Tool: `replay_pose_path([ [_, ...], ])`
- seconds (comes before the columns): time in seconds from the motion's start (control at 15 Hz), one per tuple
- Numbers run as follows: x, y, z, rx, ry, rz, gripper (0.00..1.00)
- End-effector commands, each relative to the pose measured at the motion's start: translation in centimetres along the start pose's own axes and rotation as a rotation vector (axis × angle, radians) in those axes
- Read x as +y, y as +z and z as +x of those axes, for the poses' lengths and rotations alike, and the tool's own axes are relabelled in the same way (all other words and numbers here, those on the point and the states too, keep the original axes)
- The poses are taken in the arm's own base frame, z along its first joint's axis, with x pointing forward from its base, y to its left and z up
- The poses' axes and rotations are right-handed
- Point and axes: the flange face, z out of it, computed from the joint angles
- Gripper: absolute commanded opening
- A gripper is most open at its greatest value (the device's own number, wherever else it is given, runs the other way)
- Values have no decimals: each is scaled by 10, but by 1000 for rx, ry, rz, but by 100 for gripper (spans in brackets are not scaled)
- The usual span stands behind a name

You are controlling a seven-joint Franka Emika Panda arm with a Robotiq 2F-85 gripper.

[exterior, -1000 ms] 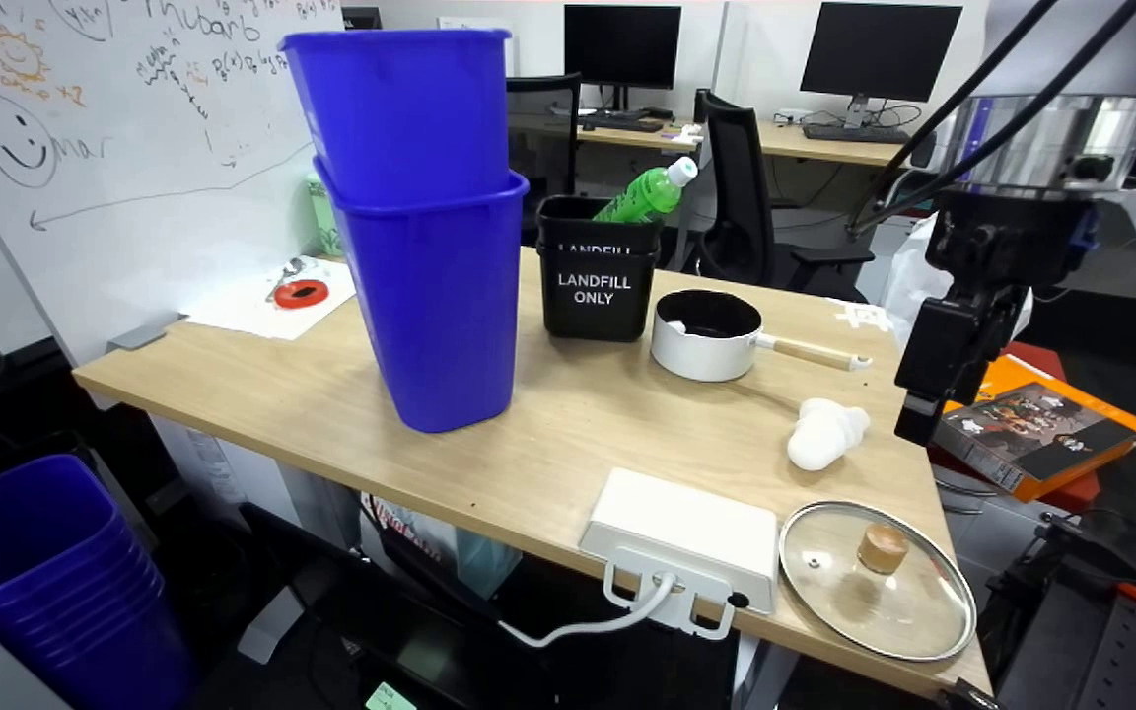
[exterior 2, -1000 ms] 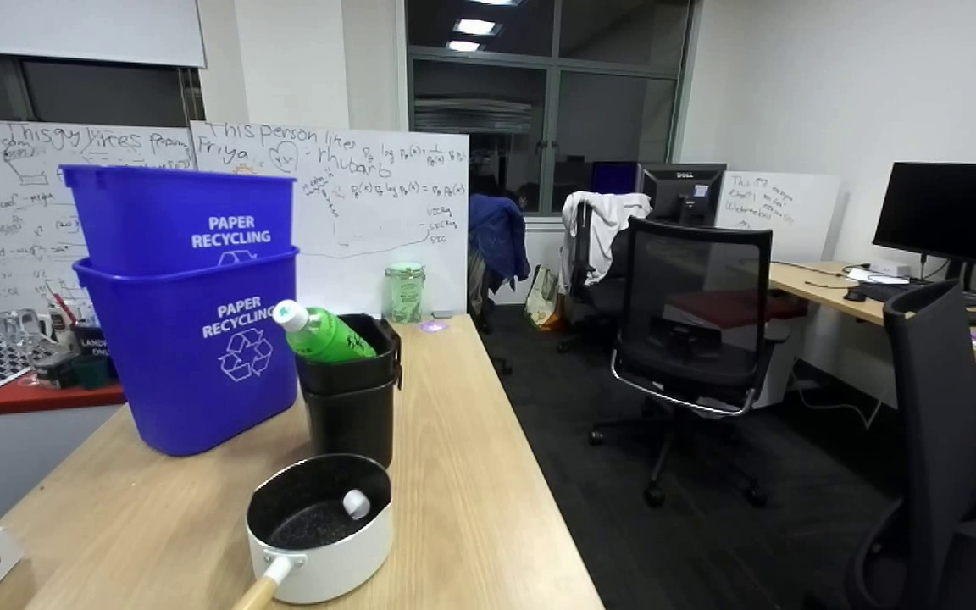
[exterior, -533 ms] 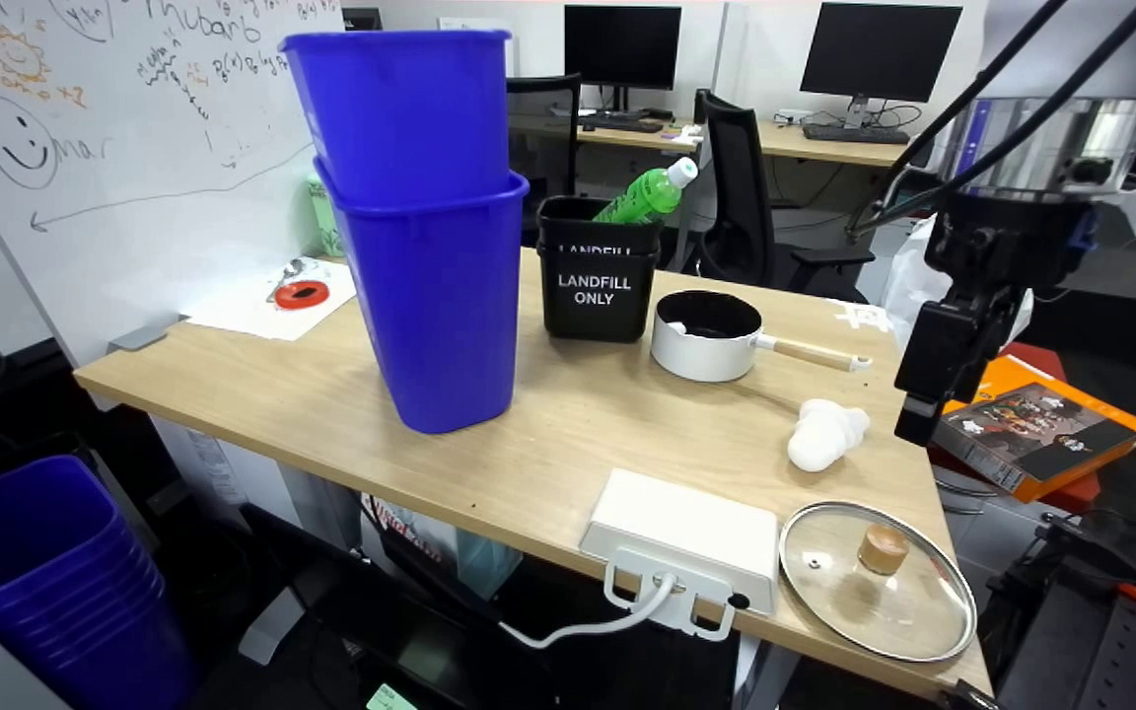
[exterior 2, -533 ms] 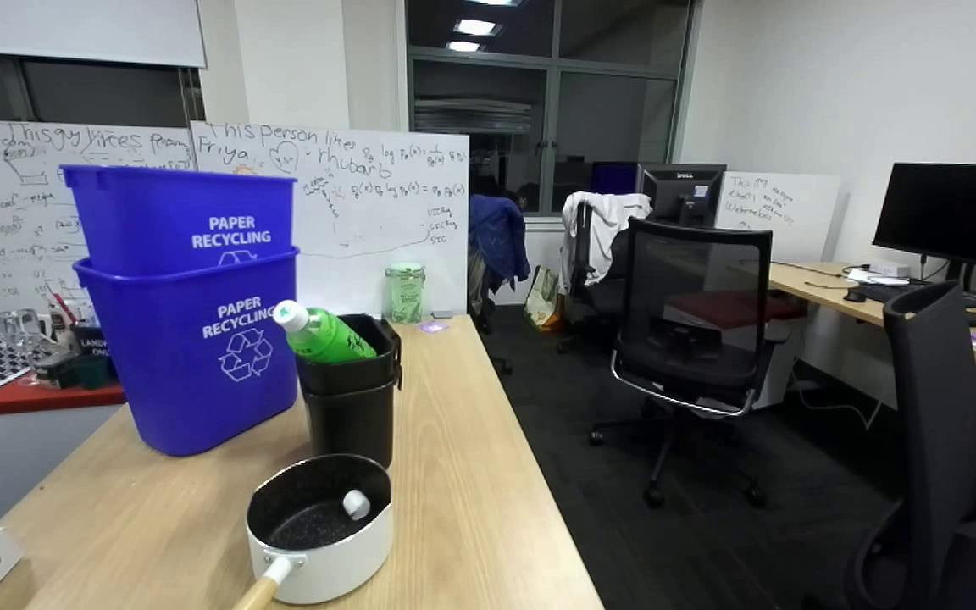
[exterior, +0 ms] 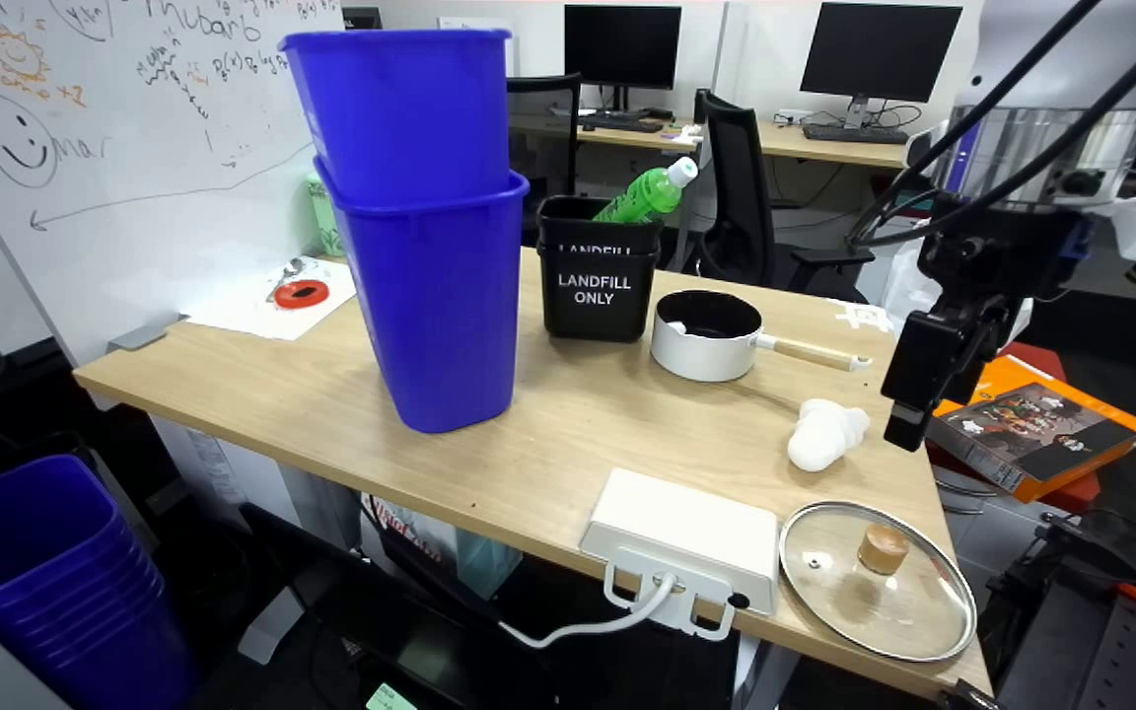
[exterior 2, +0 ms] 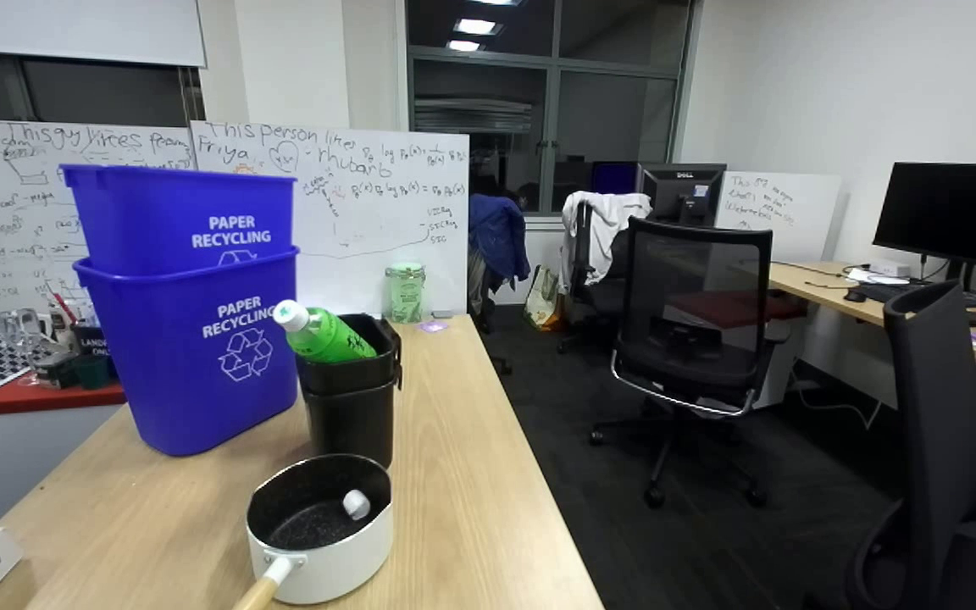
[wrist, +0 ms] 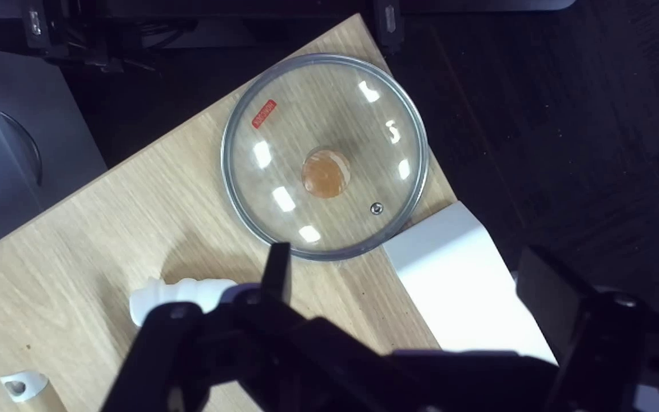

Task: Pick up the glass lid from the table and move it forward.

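Glass lid: flat on the table, near a corner, apart from the gripper.
Fingers stand wide; in the wrist view the lid lies beyond their tips, its rim just beside the white box.

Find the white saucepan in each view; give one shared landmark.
In an exterior view: saucepan, right of centre, mid-height.
In an exterior view: saucepan, low, left of centre.
Wrist view: only its handle end shows, bottom left.
Landmark in all three: the table.
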Motion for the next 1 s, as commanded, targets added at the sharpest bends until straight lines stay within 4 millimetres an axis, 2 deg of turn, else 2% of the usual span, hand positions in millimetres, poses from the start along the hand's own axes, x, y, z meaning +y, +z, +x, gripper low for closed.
replay_pose_path([
  [0.0,0,9,4,0,55,-14,100],
  [0.93,-4,52,6,-83,176,-64,100],
])
